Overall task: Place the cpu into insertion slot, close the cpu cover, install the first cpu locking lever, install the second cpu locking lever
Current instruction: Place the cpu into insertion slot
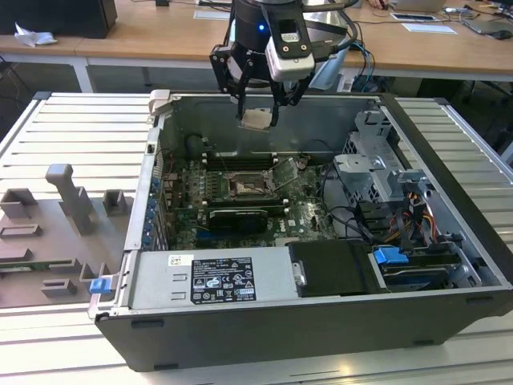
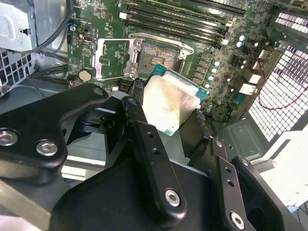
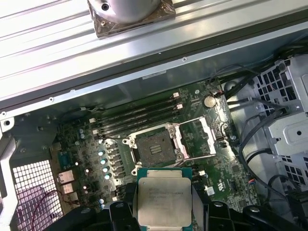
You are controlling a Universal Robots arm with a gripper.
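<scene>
A ribbed metal table (image 1: 72, 128) carries an open computer case (image 1: 321, 337). Upper middle of the exterior view, the gripper (image 1: 258, 111) pinches the cpu (image 1: 256, 120) above the empty insertion slot (image 1: 243, 186). The cpu cover (image 1: 282, 172) is flipped open, so I judge the insertion not finished.

Open computer case (image 1: 264, 345) on ribbed metal table (image 1: 80, 120).
Grey fixture blocks (image 1: 72, 200) at the exterior view's left; labelled power supply (image 1: 160, 281) along the near wall; black memory slots (image 3: 139, 114) and coin battery (image 3: 209, 101) inside.
</scene>
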